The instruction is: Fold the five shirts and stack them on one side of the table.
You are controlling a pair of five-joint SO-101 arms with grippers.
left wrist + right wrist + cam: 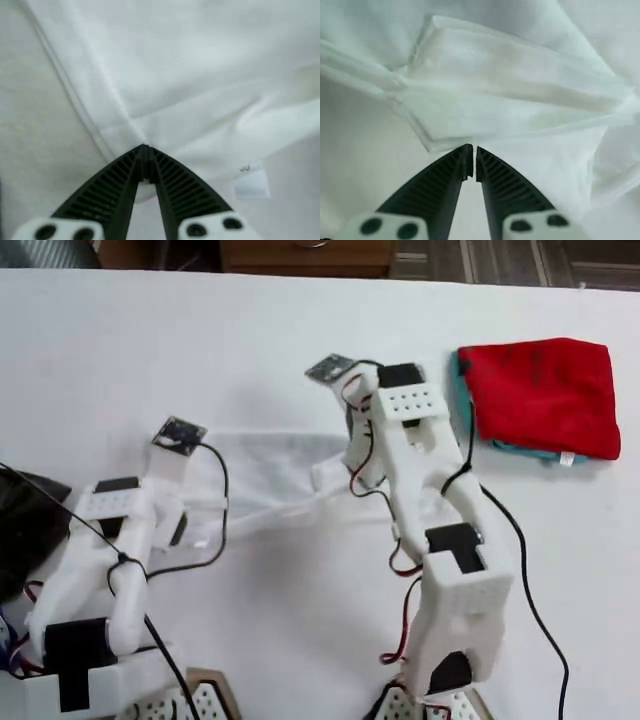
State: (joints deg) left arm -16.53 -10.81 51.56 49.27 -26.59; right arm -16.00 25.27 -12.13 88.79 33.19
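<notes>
We are pinching the thin white fabric shirt [270, 475] shallowly in left hand [144, 150], risking it slipping free.

A white shirt [265, 475] lies spread and rumpled at table centre. At two o'clock, a folded red shirt [545, 390] tops a teal shirt [463, 400].

White shirt [270, 480] on white worktop [150, 350]: its outline is hard to trace, and the left arm [110, 540] and right arm [430, 490] cover its ends. Over at the stack, the red shirt [545, 390] buries the teal shirt [464, 400], just an edge peeking out. A dark thing [25, 530] is cut off by the picture's edge, can't tell what. In the left wrist view, the label [250, 182] is a blur, print unreadable.
</notes>
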